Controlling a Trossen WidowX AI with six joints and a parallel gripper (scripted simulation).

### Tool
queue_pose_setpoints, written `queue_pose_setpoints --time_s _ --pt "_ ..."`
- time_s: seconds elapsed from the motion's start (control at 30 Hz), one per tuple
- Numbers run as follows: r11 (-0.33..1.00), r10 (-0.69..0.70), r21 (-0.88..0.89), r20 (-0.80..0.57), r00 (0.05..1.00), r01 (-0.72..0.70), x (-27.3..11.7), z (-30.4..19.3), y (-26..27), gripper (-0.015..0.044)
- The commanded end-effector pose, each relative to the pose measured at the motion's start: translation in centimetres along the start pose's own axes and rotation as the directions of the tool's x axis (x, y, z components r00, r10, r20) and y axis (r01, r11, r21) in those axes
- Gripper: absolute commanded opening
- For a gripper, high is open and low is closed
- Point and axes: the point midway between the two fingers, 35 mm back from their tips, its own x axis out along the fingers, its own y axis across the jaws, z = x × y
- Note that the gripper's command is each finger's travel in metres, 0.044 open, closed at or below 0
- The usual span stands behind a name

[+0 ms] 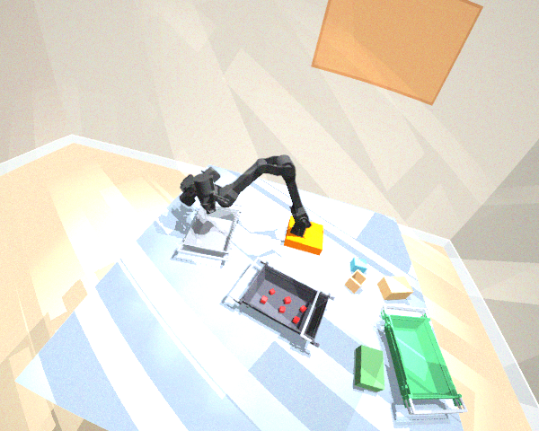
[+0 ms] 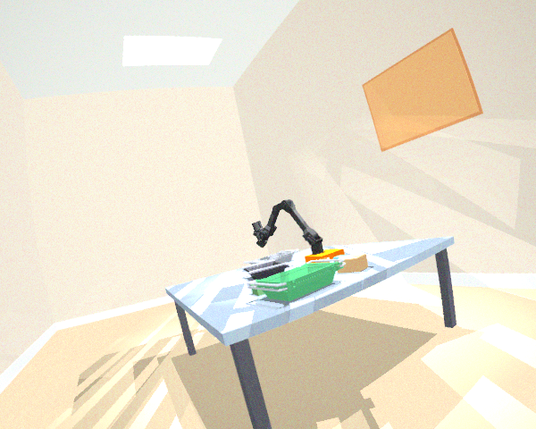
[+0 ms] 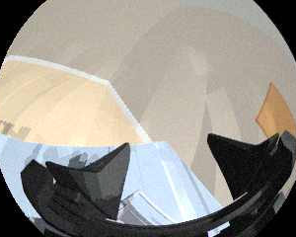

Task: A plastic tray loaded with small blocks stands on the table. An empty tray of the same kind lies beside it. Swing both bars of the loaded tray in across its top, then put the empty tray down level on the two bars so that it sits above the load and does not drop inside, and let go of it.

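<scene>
A dark grey tray (image 1: 253,290) (image 2: 267,273) holds several small red blocks (image 1: 287,300). Its right wire bar (image 1: 311,313) lies across its top near the right end. Its left bar (image 1: 234,297) stands out beyond the left end. A pale see-through empty tray (image 1: 207,250) (image 3: 131,213) lies behind and left of it, with a bar out past its near end. My gripper (image 1: 197,200) (image 2: 258,237) (image 3: 171,142) is open and empty, raised in the air above the pale tray. It is tilted, and the wrist view looks mostly at wall and floor.
An empty green tray (image 1: 418,355) (image 2: 305,282) stands at the right, bars out. Near it are a green block (image 1: 369,367), a tan block (image 1: 394,287), an open orange-brown piece (image 1: 355,281) and a cyan piece (image 1: 357,265). An orange-yellow box (image 1: 306,241) (image 2: 324,255) is at the arm's base.
</scene>
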Motion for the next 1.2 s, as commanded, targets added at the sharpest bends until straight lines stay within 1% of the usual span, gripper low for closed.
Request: queue_pose_setpoints --time_s 0.0,0.23,0.3,0.37,0.43,0.53,0.63,0.7,0.93,1.03,1.17 --pt "1.000 0.000 0.000 0.000 1.000 0.000 0.0 0.0 0.0 0.0374" --pt "1.000 0.010 -0.006 0.004 1.000 -0.010 -0.1 0.1 0.2 0.0190" --pt "0.995 0.088 -0.049 0.030 0.996 -0.086 -1.4 0.8 1.7 0.0138" --pt "0.973 0.209 -0.118 0.059 0.976 -0.201 -3.4 1.7 3.8 0.0085" --pt "0.932 0.328 -0.189 0.073 0.942 -0.310 -5.8 2.2 5.8 0.0084" --pt "0.838 0.498 -0.293 0.065 0.865 -0.460 -9.7 2.5 8.5 0.0084" --pt "0.709 0.646 -0.388 0.021 0.763 -0.589 -14.0 2.0 10.5 0.0084" --pt "0.631 0.710 -0.431 -0.014 0.704 -0.645 -16.4 1.5 11.2 0.0084" --pt "0.349 0.849 -0.526 -0.173 0.499 -0.775 -23.9 -0.9 12.1 0.0084" --pt "0.217 0.875 -0.545 -0.260 0.409 -0.810 -27.1 -2.4 11.7 0.0084" --pt "0.043 0.875 -0.546 -0.384 0.295 -0.837 -31.1 -4.5 10.4 0.0084"
